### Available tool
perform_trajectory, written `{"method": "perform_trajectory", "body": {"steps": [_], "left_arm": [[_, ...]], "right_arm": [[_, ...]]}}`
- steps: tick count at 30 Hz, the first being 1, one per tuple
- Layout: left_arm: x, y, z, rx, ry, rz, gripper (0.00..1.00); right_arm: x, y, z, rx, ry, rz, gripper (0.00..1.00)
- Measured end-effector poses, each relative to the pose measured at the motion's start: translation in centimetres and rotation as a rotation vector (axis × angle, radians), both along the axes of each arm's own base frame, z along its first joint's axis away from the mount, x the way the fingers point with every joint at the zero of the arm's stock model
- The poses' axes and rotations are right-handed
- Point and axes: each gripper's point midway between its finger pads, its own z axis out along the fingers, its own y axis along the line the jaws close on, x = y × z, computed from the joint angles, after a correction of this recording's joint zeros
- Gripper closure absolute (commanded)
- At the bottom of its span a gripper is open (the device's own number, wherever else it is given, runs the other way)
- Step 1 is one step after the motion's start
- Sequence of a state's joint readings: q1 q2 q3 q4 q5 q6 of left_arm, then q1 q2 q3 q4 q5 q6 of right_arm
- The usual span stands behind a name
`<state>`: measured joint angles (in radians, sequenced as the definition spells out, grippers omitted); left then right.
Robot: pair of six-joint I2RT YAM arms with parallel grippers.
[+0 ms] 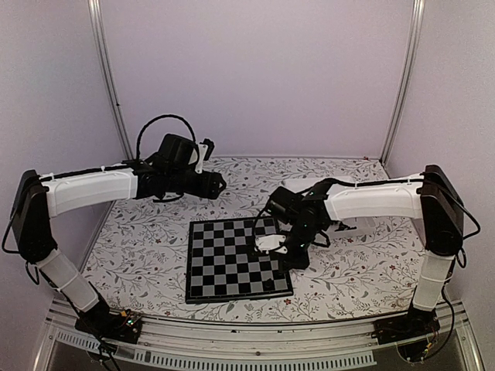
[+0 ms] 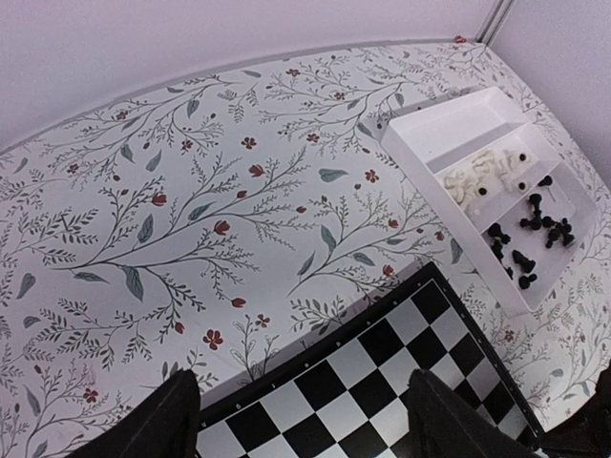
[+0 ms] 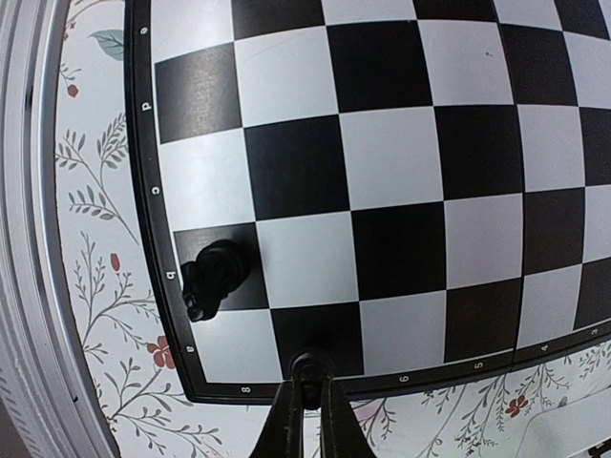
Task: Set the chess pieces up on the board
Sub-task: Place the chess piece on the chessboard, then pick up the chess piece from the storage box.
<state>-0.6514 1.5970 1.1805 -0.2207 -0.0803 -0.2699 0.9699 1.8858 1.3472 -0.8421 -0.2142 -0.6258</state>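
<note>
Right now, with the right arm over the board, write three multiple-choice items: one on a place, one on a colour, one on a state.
1. The free-standing black piece stands: A) on a dark square at the board's edge B) mid-board C) on the tablecloth
2. In the tray, the pieces nearest the board are: A) red B) black C) white
3. The left gripper is: A) shut on a piece B) shut, empty C) open, empty
Key: 1A, it sits beside the lettered border; 2B, black pieces lie at that end; 3C, its fingers stand wide apart, nothing between.
</note>
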Motion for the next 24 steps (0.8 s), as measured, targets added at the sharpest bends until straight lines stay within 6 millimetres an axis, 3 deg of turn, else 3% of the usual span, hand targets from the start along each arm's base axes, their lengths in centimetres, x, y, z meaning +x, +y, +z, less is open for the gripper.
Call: {"method": "perform_trajectory", "body": {"steps": [6,13,18,21,24], "left_arm": [[-0.2,0.0,-0.5,-0.004,0.015,-0.001,0.23],[-0.5,0.1,-1.0,-0.005,0.023,-0.003,0.23],[-0.5,0.0,-0.8,-0.011,0.019,-0.005,0.23],[-0.5,0.0,-0.5,-0.017,0.014,-0.008,0.23],[-0.6,0.0,-0.3,-0.020,0.011,-0.008,0.23]], "right_arm": [[0.0,0.0,-0.1,-0.001,0.002,0.000,0.95],[-0.2,-0.1,-1.0,-0.019,0.020,-0.002,0.75],[-0.1,-0.1,-0.9,-0.021,0.017,-0.005,0.66],[0.2,-0.4,-0.3,-0.014,0.013,-0.013,0.66],[1.8,-0.8,2.0,0.038,0.005,-0.057,0.67]]}}
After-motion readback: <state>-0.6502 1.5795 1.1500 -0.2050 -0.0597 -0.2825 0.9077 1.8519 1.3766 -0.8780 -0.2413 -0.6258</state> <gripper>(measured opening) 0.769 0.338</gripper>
